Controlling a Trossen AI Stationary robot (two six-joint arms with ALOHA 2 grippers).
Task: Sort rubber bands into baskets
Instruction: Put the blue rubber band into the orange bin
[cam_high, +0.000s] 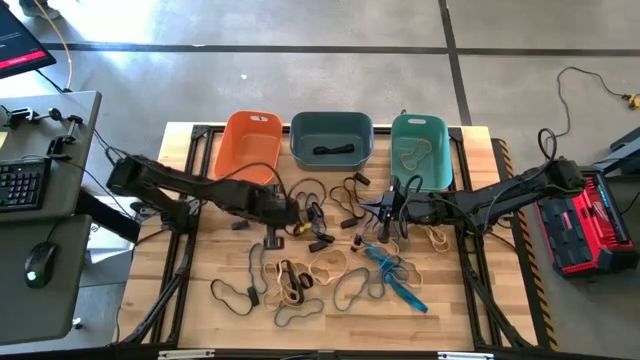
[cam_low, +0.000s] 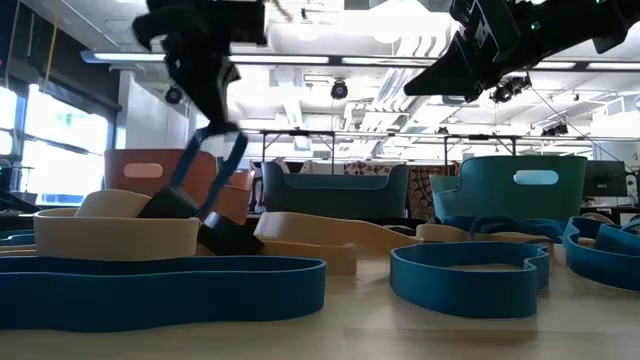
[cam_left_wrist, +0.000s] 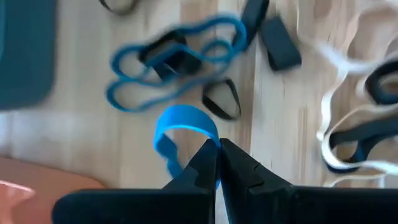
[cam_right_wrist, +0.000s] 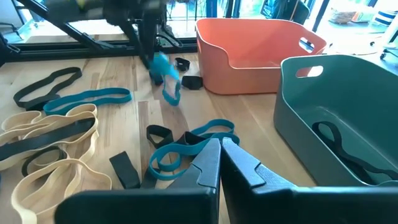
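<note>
- Left gripper (cam_left_wrist: 217, 152) fingers clenched on a blue rubber band (cam_left_wrist: 180, 127); the loop hangs lifted off the table, near the orange basket (cam_high: 248, 148).
- Right gripper (cam_right_wrist: 220, 152) fingers pressed together on nothing, hovering over the table's middle before the grey basket (cam_high: 331, 137).
- Handling, my estimate: the band is light, soft and floppy and droops from the pinch. Pinching one strand is enough. It may swing or snag neighbouring loops.
- Baskets: three in a row at the table's far edge, being orange, grey and teal (cam_high: 420, 148).
- The grey basket holds one dark band, the teal one tan loops; the orange one looks empty.
- Bands on the table (cam_high: 480, 300): blue, black and tan, well over a dozen. They overlap, so no exact count.
</note>
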